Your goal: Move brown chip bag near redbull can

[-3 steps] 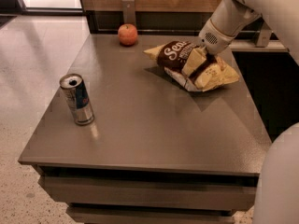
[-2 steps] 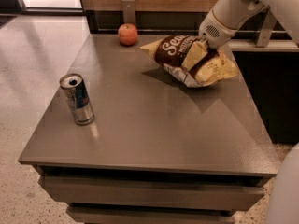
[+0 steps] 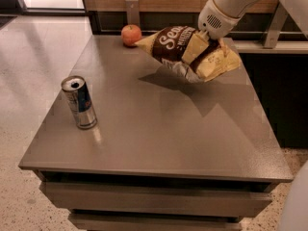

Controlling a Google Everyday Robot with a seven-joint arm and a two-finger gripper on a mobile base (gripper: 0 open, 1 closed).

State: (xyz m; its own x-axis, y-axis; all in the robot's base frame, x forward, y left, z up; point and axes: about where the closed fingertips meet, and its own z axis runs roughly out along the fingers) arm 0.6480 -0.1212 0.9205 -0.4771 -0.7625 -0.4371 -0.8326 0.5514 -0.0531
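The brown chip bag [image 3: 179, 46], dark brown with white script and pale yellow ends, hangs in the air above the back right of the table, casting a shadow below it. My gripper [image 3: 201, 46] comes down from the upper right on the white arm and is shut on the bag's middle. The redbull can [image 3: 79, 102], slim, silver and blue with an open top, stands upright near the table's left edge, well apart from the bag.
An orange-red apple [image 3: 131, 34] sits at the table's back edge, left of the bag. The grey table [image 3: 159, 134] has drawers below its front edge. A dark counter [image 3: 274, 47] stands to the right. Polished floor lies to the left.
The gripper has lifted the chip bag off the table and carried it a little leftward. The can and apple have not moved.
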